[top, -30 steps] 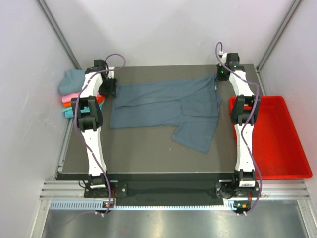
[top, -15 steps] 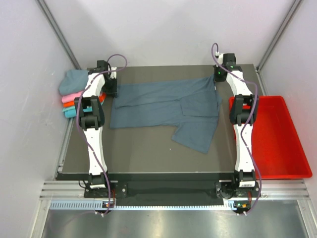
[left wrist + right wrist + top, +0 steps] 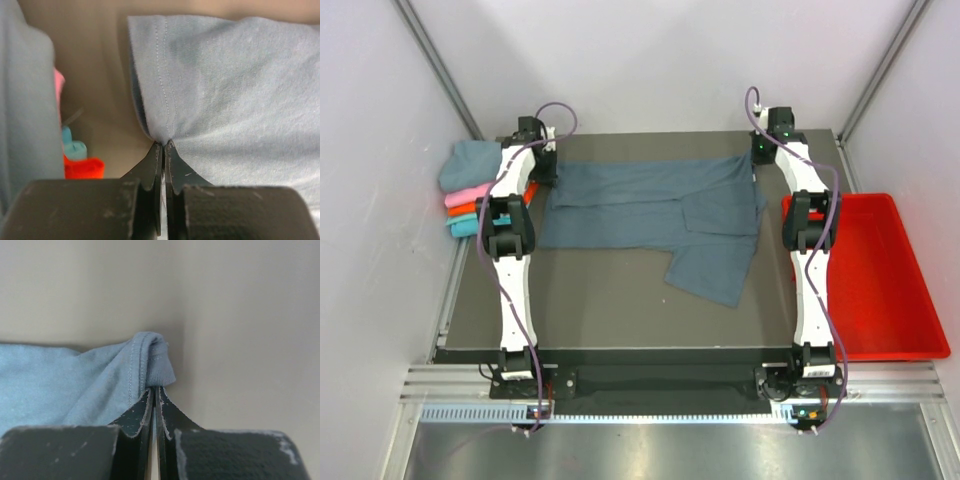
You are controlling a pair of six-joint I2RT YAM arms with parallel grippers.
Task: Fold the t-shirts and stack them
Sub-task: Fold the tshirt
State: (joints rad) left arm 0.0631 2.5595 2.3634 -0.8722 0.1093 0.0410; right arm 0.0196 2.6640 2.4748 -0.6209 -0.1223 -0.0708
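A slate blue-grey t-shirt lies spread across the far half of the dark table, one sleeve pointing toward the near side. My left gripper is shut on its far-left hem; in the left wrist view the cloth bunches into the closed tips. At the far-right corner my right gripper is shut on the shirt, the ribbed edge pinched at the tips. A stack of folded t-shirts in teal, pink, orange and turquoise sits on the table's left edge.
A red plastic tray lies on the right side of the table. White enclosure walls stand close on the left, right and back. The near half of the table is partly bare dark surface.
My left gripper has closed on the shirt's far-left hem and shifted slightly toward the back. The right gripper kept its grip and barely moved.
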